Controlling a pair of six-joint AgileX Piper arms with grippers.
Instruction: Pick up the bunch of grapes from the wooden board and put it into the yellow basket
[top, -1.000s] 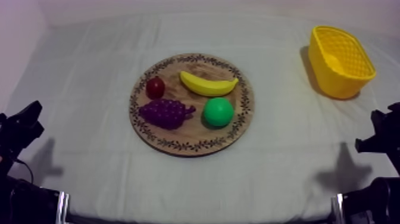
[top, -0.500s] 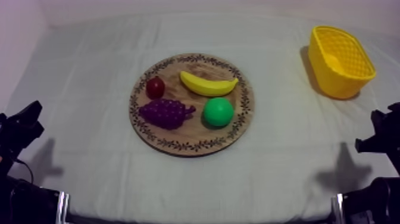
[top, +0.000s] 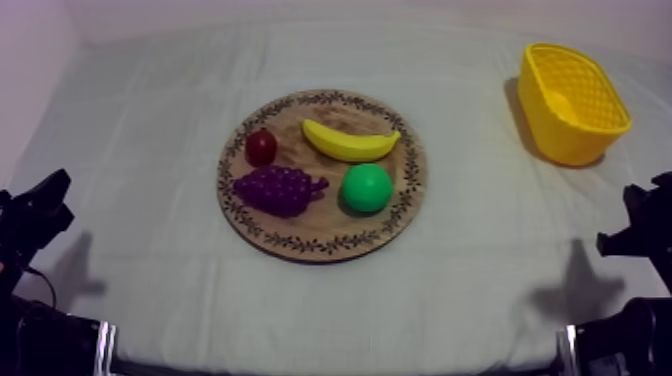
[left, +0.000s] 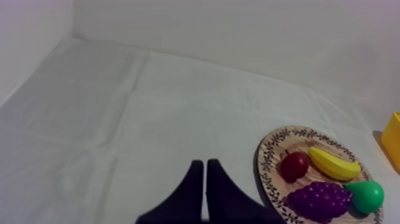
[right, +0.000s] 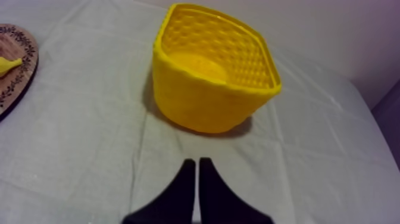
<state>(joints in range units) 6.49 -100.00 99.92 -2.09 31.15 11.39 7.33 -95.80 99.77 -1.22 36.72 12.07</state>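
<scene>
A purple bunch of grapes lies on the front left part of the round wooden board at the table's middle; the left wrist view also has the grapes. The yellow basket stands at the far right, with nothing inside it. My left gripper hovers above the table at the left edge, and its fingers lie together as a narrow wedge, shut on nothing, left of the board. My right gripper hovers above the table at the right edge, shut, just in front of the basket.
The board also holds a banana, a green pear and a small red fruit. Bare cloth lies between the board and the basket and along the table's front.
</scene>
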